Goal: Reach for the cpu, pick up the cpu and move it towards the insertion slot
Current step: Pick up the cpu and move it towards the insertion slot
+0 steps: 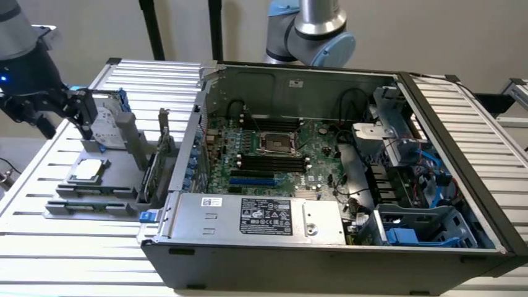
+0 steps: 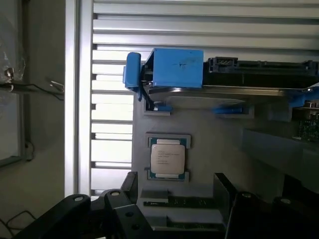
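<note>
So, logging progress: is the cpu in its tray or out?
In. The cpu lies flat in the grey tray, and the open gripper is apart from it.

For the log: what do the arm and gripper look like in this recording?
The arm is a silvery metal tube with pale blue-grey joint caps. The gripper is matt black, built from bolted linkage bars with two flat fingers. A small blue light glows on its body in the exterior view. No lettering on it is legible.
</note>
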Motion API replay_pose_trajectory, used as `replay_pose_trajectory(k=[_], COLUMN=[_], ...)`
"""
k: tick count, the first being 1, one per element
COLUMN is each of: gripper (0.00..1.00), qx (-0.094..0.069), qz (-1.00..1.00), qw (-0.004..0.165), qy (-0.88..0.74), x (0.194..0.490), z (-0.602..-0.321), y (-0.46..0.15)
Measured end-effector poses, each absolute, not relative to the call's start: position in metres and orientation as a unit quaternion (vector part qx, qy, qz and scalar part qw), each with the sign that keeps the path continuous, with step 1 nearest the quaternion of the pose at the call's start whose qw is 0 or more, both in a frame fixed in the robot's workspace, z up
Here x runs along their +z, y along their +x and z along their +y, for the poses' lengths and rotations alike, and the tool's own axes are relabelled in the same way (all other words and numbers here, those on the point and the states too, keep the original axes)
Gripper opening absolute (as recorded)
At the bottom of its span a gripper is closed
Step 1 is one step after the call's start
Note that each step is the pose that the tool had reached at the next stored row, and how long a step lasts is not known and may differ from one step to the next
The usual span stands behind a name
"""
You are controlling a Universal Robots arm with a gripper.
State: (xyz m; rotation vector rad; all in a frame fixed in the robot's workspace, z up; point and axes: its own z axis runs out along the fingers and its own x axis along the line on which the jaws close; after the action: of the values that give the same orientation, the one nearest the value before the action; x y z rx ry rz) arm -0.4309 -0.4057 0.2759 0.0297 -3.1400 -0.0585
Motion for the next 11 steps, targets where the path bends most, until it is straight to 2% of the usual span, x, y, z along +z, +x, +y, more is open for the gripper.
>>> replay_pose_trajectory(k=[11], gripper=[0.71], qx=[-0.019], qz=[-1.000], qw=[0.000], qy=[0.009], x=[0.256], z=[-0.411], y=[-0.431])
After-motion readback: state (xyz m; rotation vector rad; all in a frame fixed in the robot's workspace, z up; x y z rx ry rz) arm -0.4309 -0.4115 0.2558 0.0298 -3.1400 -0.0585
